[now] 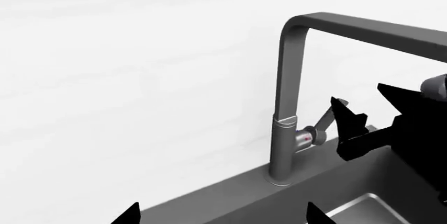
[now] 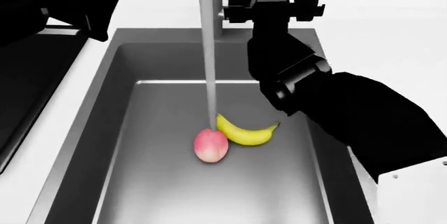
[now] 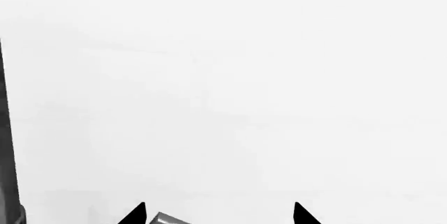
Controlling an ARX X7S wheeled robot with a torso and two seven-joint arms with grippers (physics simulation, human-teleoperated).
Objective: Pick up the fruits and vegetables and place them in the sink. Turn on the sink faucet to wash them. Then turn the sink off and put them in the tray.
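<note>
A pink peach [image 2: 210, 145] and a yellow banana [image 2: 248, 133] lie touching on the floor of the dark grey sink [image 2: 119, 130]. The steel faucet [image 1: 285, 130] rises at the sink's back rim, and its spout [image 2: 207, 51] reaches out over the peach. My right gripper [image 3: 218, 216] is open at the side lever [image 1: 323, 124], whose tip [image 3: 164, 219] shows between the fingers, close to one of them. My left gripper [image 1: 222, 219] is open and empty, held off to the faucet's left [image 2: 89, 4]. I cannot tell whether water runs.
A flat black panel with a pale rim [image 2: 28, 82] lies left of the sink; I cannot tell whether it is the tray. A white wall [image 3: 223, 77] stands right behind the faucet. White counter [image 2: 419, 51] borders the sink on the right.
</note>
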